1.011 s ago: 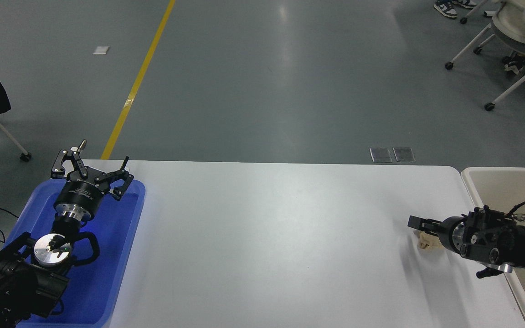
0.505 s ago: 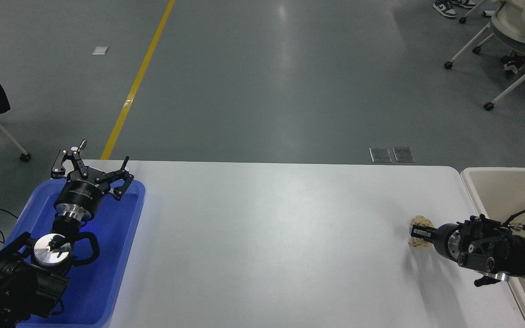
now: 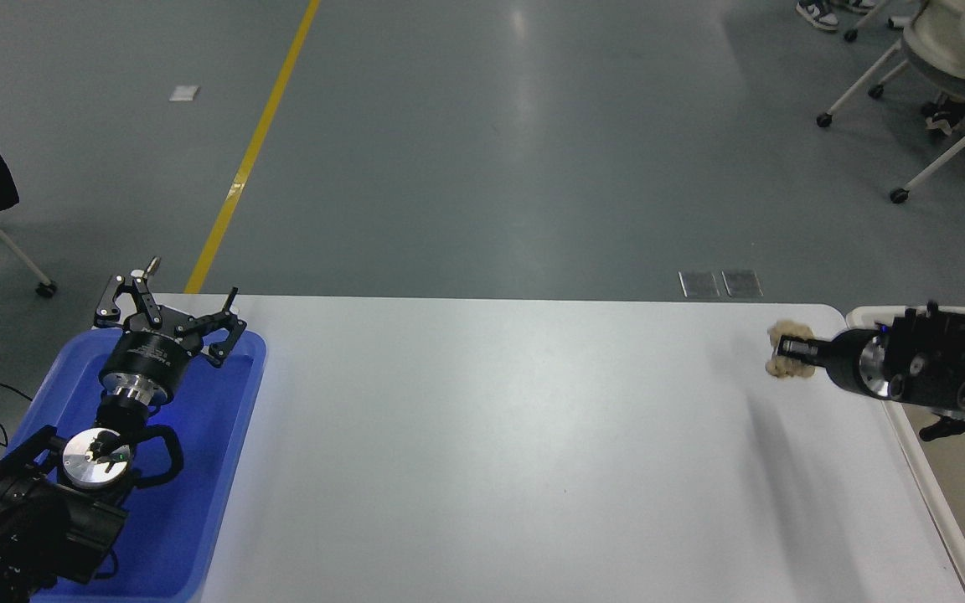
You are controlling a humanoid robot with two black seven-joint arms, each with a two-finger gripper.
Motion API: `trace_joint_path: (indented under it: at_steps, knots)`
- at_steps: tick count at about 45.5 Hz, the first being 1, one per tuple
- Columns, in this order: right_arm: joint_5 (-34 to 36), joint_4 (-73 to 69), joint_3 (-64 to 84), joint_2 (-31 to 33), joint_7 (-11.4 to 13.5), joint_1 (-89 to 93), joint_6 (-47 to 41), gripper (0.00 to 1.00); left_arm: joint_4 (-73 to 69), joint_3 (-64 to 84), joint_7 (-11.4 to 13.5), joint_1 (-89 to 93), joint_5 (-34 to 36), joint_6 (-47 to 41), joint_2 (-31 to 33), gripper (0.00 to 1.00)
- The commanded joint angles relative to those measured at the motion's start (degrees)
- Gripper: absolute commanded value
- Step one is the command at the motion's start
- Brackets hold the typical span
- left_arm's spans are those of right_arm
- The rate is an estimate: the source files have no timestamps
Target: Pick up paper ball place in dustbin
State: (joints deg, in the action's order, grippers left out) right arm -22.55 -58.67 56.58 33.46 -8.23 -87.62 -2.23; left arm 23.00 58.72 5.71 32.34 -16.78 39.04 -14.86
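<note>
My right gripper [image 3: 791,348] comes in from the right edge, pointing left, and is shut on the tan paper ball [image 3: 784,361]. It holds the ball up above the table's far right corner. The cream-beige dustbin [image 3: 926,481] stands just off the table's right edge, under and behind my right arm; only its left rim and part of its inside show. My left gripper [image 3: 166,311] is open and parked at the lower left, over the blue tray.
A shallow blue tray [image 3: 198,486] lies on the white table [image 3: 491,452] at the left, under my left arm. Office chairs [image 3: 943,75] stand on the grey floor at the top right. A yellow floor line runs past the table's far left.
My right gripper closed on the paper ball on the table, then lifted it up and away toward the far right corner. The left arm has not moved.
</note>
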Motion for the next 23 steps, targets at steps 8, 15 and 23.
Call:
trace_joint_path:
  at_steps: [8, 15, 23]
  knots:
    - [-0.2, -3.5, 9.0, 4.5, 0.4, -24.2, -17.4, 0.00, 0.0, 0.0, 0.0, 0.0, 0.0, 0.0, 0.0, 1.00]
    - [-0.3, -3.5, 12.2, 4.9, 0.4, -30.7, -21.9, 0.00, -0.1, 0.0, 0.0, 0.0, 0.0, 0.0, 0.0, 1.00]
    - [-1.2, -3.4, 12.8, 6.0, 0.4, -36.6, -26.2, 0.00, -0.1, 0.0, 0.0, 0.0, 0.0, 0.0, 0.0, 1.00]
